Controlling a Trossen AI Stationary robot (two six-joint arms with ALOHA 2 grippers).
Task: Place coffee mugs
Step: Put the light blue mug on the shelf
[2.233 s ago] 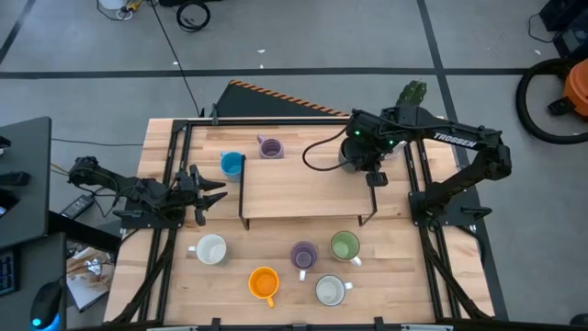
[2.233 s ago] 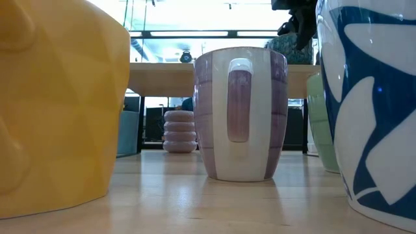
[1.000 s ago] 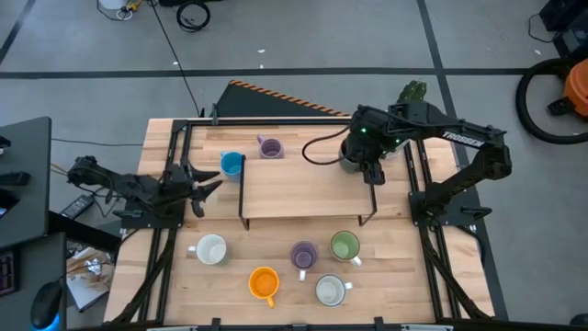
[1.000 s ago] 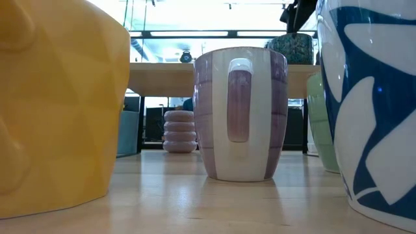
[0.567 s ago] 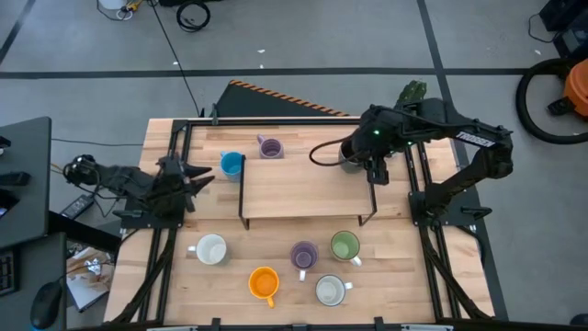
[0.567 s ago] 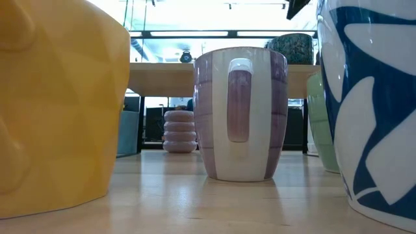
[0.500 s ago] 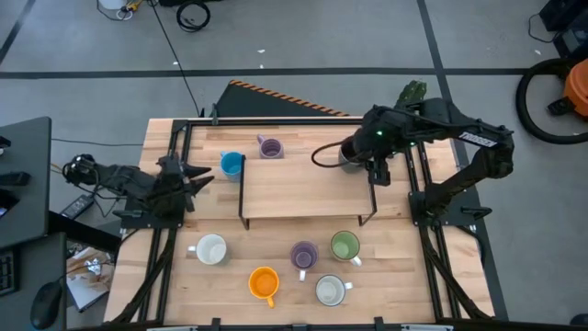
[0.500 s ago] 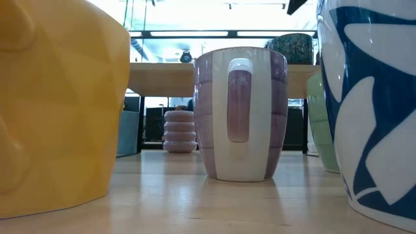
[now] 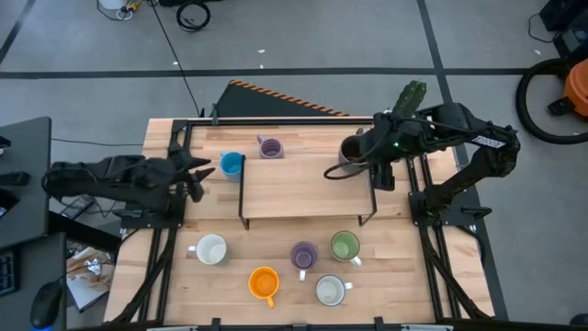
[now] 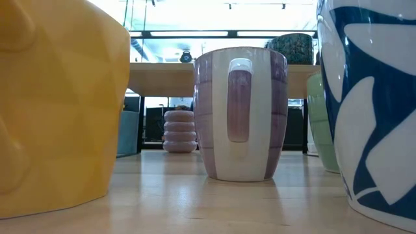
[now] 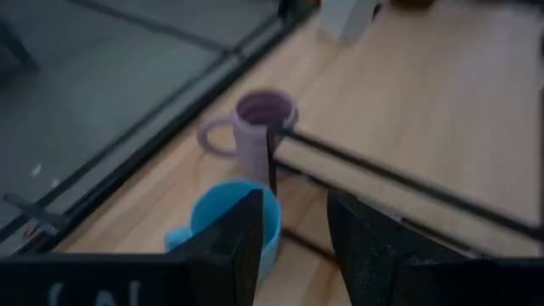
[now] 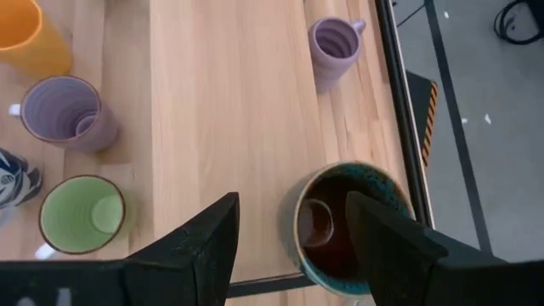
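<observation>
At the near edge of the light wooden tabletop (image 9: 285, 294) stand a round orange mug (image 9: 264, 281), a white mug with blue pattern (image 9: 330, 291), a white mug (image 9: 210, 249), a lavender mug (image 9: 304, 254) and a green mug (image 9: 344, 245). Farther back, the left pincer (image 9: 199, 171) hangs released beside the blue mug (image 9: 231, 164), near a second lavender mug (image 9: 270, 147). The right pincer (image 9: 384, 176), released and empty, hovers just beside the dark brown mug (image 9: 353, 152) on the raised wooden shelf (image 9: 294, 188).

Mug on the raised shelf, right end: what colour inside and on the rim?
Dark brown inside, speckled teal rim: the dark mug, clearest in the right wrist view.
</observation>
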